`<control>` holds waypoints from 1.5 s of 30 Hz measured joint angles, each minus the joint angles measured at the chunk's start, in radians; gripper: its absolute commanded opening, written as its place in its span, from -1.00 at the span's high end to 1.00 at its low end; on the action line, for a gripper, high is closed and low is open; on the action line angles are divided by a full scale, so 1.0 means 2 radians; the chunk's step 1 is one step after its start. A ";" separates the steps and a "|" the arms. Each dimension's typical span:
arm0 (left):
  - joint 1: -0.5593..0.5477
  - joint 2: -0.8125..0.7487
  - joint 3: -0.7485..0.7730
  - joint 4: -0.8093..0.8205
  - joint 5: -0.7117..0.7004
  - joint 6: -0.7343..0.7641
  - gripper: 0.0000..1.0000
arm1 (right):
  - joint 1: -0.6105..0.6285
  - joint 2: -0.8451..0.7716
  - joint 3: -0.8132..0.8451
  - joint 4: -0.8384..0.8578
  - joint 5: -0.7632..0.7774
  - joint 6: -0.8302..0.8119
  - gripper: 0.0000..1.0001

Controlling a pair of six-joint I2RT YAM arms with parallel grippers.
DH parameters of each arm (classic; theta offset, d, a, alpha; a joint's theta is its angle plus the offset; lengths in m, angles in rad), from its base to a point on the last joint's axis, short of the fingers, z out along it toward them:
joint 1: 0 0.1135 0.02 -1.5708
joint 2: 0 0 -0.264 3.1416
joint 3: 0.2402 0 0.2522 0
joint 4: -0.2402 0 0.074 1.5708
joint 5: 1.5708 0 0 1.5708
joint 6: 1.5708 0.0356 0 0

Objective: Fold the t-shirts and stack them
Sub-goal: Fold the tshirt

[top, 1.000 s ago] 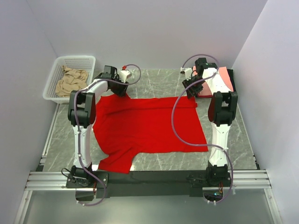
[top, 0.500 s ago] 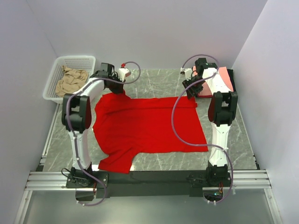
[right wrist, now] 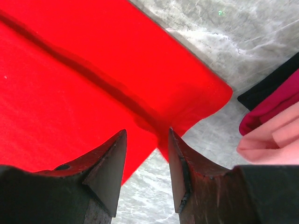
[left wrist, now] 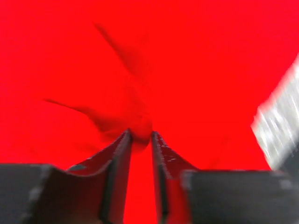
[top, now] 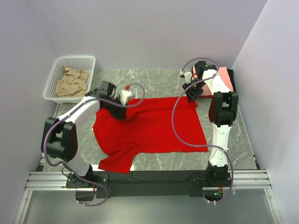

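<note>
A large bright red t-shirt (top: 154,128) lies spread on the marble table. My left gripper (top: 120,111) is over the shirt's far left part, shut on a bunch of its red cloth (left wrist: 140,126), which it holds pulled in over the body. My right gripper (top: 190,94) is at the shirt's far right corner (right wrist: 201,93), its jaws apart with the hem between the fingertips (right wrist: 122,136). A folded stack with a salmon-pink shirt (top: 226,77) on top lies at the far right. Its pink (right wrist: 275,135), dark red (right wrist: 268,109) and black (right wrist: 275,81) layers show in the right wrist view.
A white mesh basket (top: 56,70) at the far left holds a crumpled tan shirt (top: 72,81). Grey walls close in the table at the back and both sides. The arm bases and a metal rail (top: 149,179) run along the near edge.
My left arm has swung from the shirt's far left corner toward the near middle, dragging the held sleeve cloth in over the shirt. The right gripper has barely moved.
</note>
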 measured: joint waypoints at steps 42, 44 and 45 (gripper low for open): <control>0.075 0.105 0.031 -0.063 -0.001 0.019 0.99 | 0.033 0.002 -0.024 0.003 0.019 0.021 0.13; 0.080 0.070 0.016 -0.075 0.000 0.037 0.99 | 0.033 0.002 -0.024 0.002 0.019 0.021 0.13; 0.082 0.050 0.008 -0.082 0.000 0.048 0.99 | 0.033 0.002 -0.024 0.002 0.019 0.021 0.13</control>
